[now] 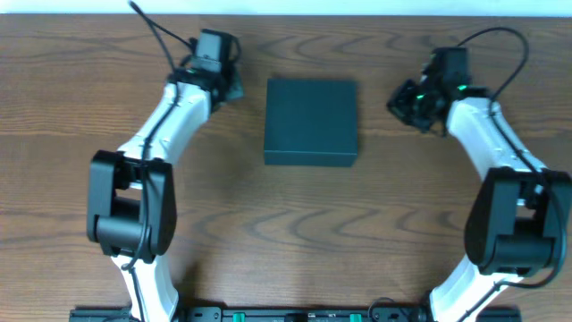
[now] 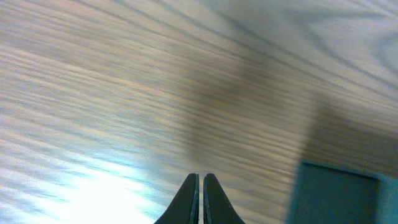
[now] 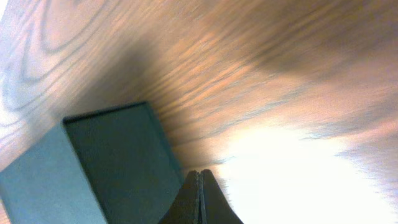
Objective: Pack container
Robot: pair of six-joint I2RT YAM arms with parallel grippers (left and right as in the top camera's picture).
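Observation:
The dark teal-green container [image 1: 311, 121] sits shut in the middle of the far half of the table, its flat lid down. My left gripper [image 1: 234, 89] is to its left, shut and empty; the left wrist view shows the shut fingers [image 2: 200, 179] over bare wood with the container's corner [image 2: 339, 193] at lower right. My right gripper [image 1: 395, 103] is to the container's right, shut and empty; the right wrist view shows the shut fingers [image 3: 199, 175] beside the container's side wall [image 3: 118, 162]. No cans or packets are in view.
The wooden table [image 1: 295, 233] fills the overhead view. Both arm bases stand at the near edge, left [image 1: 130, 215] and right [image 1: 518, 228]. A pale wall strip runs along the far edge.

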